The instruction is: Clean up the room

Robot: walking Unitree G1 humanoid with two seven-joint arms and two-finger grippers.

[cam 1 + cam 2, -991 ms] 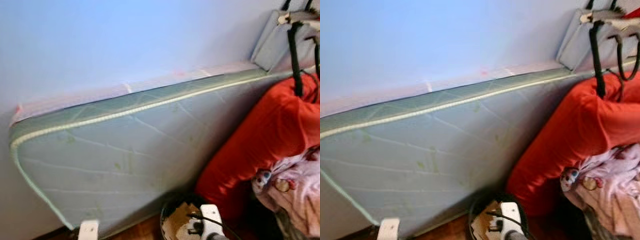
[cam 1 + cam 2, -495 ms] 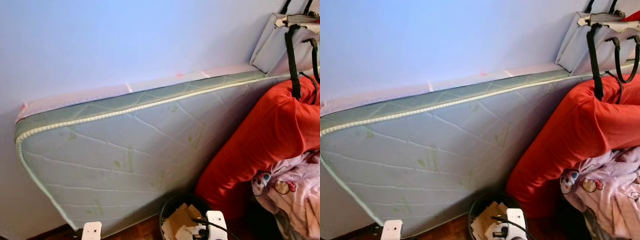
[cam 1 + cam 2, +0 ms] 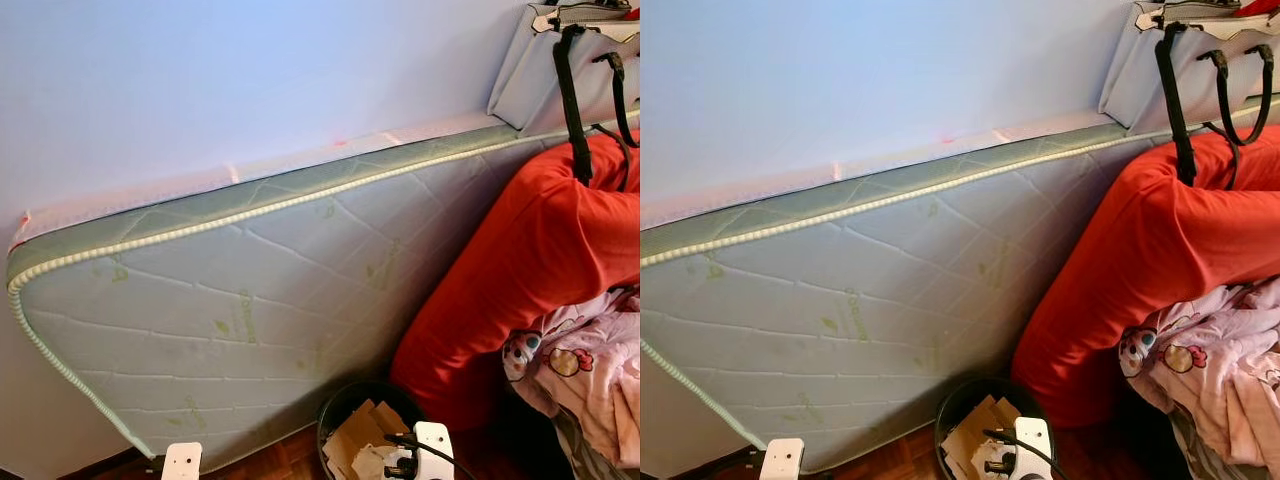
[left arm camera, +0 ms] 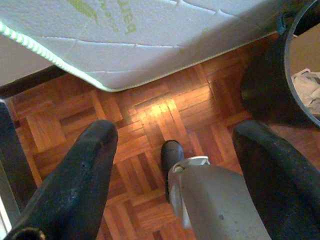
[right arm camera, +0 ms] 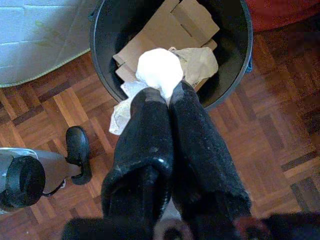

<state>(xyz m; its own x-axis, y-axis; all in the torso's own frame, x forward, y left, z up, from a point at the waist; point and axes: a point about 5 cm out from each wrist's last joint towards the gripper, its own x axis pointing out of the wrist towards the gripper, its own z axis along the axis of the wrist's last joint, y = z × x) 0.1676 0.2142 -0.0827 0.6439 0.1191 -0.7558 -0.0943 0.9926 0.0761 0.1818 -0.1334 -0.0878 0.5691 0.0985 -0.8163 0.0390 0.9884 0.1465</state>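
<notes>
A black waste bin with cardboard pieces and crumpled paper inside stands on the parquet floor, at the foot of a mattress. My right gripper hangs just above the bin's near rim, shut on a white wad of paper that sticks out past the fingertips. My left gripper is low over the bare parquet beside the mattress corner. It is open, and nothing is between its fingers.
A pale quilted mattress leans on its long edge against the blue wall. A big red cushion stands right of the bin, pink patterned cloth lies below it, and a grey handbag sits above. My own foot is on the floor.
The camera has shifted slightly and the picture has sharpened. Both arms and the things in the room have stayed where they were.
</notes>
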